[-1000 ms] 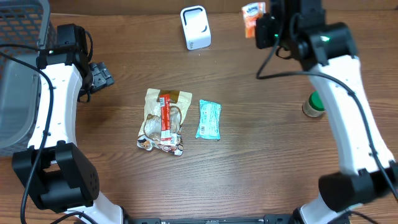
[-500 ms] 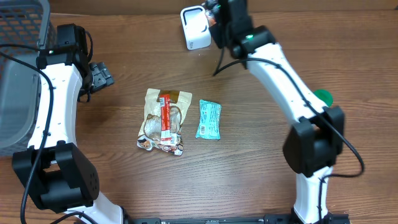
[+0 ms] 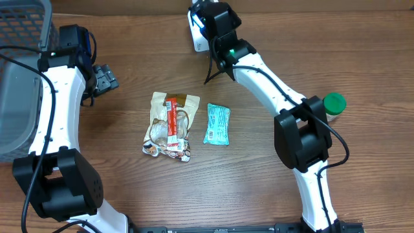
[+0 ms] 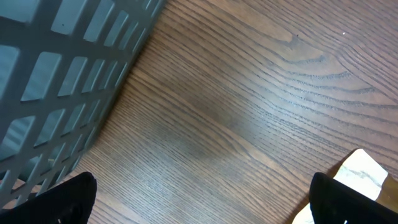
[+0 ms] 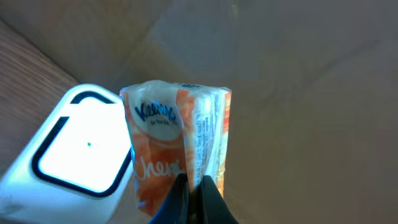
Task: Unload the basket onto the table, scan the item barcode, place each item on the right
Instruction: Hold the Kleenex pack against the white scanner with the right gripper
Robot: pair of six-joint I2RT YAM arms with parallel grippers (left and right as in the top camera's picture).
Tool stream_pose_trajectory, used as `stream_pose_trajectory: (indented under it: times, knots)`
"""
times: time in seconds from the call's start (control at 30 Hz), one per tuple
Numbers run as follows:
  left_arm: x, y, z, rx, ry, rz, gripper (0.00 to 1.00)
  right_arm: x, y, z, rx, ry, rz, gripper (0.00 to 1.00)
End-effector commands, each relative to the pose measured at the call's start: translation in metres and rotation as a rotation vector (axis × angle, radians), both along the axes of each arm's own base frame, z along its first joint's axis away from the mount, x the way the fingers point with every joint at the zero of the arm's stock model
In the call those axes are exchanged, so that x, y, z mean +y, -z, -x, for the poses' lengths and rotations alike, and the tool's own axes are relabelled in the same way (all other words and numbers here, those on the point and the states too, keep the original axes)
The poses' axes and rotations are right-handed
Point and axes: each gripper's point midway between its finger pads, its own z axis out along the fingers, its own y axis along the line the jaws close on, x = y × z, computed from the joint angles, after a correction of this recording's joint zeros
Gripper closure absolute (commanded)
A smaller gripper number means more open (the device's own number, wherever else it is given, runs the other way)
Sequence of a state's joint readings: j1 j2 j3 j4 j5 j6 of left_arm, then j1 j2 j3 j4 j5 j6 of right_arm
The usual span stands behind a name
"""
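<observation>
An orange and white tissue pack [image 5: 171,134] is pinched at its lower edge by my right gripper [image 5: 194,185], which is shut on it. The pack hangs right beside the white barcode scanner [image 5: 65,158], whose bright window lies to its left in the right wrist view. From overhead, the right wrist [image 3: 217,22] covers most of the scanner [image 3: 198,41] at the table's back edge, and the pack is hidden there. My left gripper [image 3: 105,77] stands open and empty over bare wood at the left, its fingertips [image 4: 74,196] wide apart.
A tan snack bag [image 3: 169,124] and a teal packet [image 3: 217,123] lie side by side mid-table. A green-capped bottle [image 3: 334,103] stands at the right. A grey mesh basket [image 3: 19,65] fills the far left, close to the left gripper [image 4: 202,199].
The right arm has swung left from the back right corner to above the scanner, carrying the tissue pack. The left arm has not moved.
</observation>
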State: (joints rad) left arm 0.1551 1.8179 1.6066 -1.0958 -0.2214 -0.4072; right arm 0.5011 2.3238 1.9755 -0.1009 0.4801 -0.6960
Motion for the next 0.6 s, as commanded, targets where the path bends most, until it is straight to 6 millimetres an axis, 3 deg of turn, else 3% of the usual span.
stream_pose_trajectory:
  times: [0.0,0.23,0.43,0.57]
  knots:
    - [0.003,-0.015,-0.003,-0.032,0.02,-0.022,0.0,0.014,0.011,-0.003,-0.03,-0.082,0.215,0.96]
    - [0.003,-0.015,-0.003,-0.032,0.02,-0.022,0.0,0.021,0.02,-0.018,-0.124,-0.083,0.239,0.96]
    - [0.003,-0.015,-0.003,-0.032,0.02,-0.022,0.0,0.022,0.06,-0.023,-0.103,-0.117,0.402,0.96]
    - [0.003,-0.015,-0.003,-0.032,0.02,-0.022,0.0,0.019,0.077,-0.025,-0.099,-0.108,0.458,0.96]
